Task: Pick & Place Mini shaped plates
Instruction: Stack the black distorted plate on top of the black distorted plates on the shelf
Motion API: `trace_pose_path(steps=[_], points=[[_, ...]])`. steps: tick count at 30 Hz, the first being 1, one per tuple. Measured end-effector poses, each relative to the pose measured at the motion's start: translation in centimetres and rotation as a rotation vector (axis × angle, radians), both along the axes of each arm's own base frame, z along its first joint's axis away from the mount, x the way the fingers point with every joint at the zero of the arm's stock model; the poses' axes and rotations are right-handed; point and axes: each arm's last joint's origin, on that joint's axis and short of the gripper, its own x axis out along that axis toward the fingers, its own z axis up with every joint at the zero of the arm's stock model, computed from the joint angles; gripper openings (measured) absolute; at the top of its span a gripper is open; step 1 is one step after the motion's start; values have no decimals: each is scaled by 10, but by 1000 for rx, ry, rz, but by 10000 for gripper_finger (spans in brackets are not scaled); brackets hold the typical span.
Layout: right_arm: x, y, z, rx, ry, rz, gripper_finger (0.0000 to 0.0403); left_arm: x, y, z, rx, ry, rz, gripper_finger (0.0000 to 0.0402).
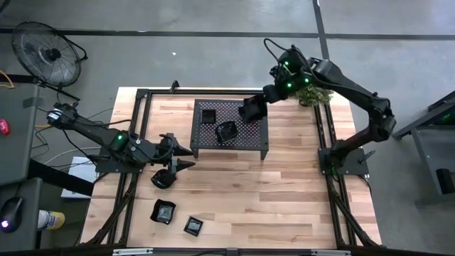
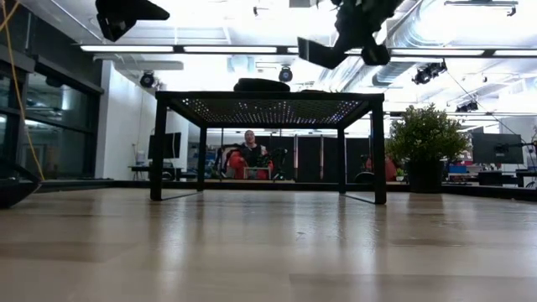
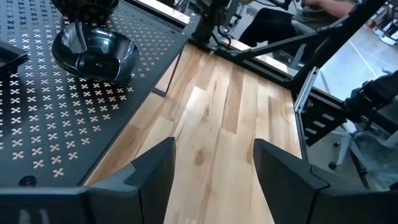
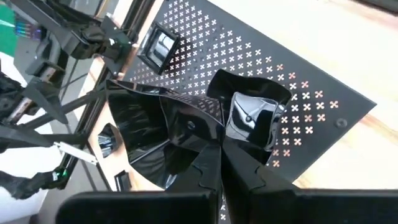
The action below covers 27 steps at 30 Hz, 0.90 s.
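From my remote station, I see the right gripper [image 1: 250, 110] poised above the far right part of the mesh rack [image 1: 257, 133], its fingers clamped together on the rim of a glossy black plate [image 4: 149, 134]; in the right wrist view the dark fingers pinch the plate's edge just in front of the camera. In the low view that held plate [image 2: 320, 52] hangs clear above the rack top, tilted, not touching it.

Two more plates lie on the rack: a square one [image 1: 208, 115] at its far left corner and a rounded bowl-like one [image 1: 226, 131] near the rack's middle, which also shows in the left wrist view [image 3: 94, 55] resting on the perforated surface.

My left gripper [image 1: 183, 157] sits off the rack's left near corner, its fingers spread wide apart and holding nothing; in the left wrist view only bare wooden table [image 3: 217, 124] shows between the two fingers [image 3: 152, 174]. A dark plate [image 1: 163, 178] lies on the table just nearer than this gripper, close to the rack's left front leg.

Two further plates rest on the table well apart from the rack, toward the near left edge: one roughly square [image 1: 164, 211], and a smaller one [image 1: 193, 226] just beside it.

Beyond the rack, a potted plant [image 2: 424, 138] stands at the table's far right, and a seated person [image 2: 248, 155] shows in the room behind.
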Motion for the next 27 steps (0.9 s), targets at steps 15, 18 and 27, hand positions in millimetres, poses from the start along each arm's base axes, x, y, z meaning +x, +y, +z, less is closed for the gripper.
trace_pose_path(steps=[15,18,27], points=[[11,-39,-33,66,19,49,0,0,1,0,-20,-6,36,213],[14,-42,-40,74,41,70,0,0,1,0,-30,-4,40,213],[18,-45,-49,69,61,103,0,-1,1,-2,-46,12,50,213]])
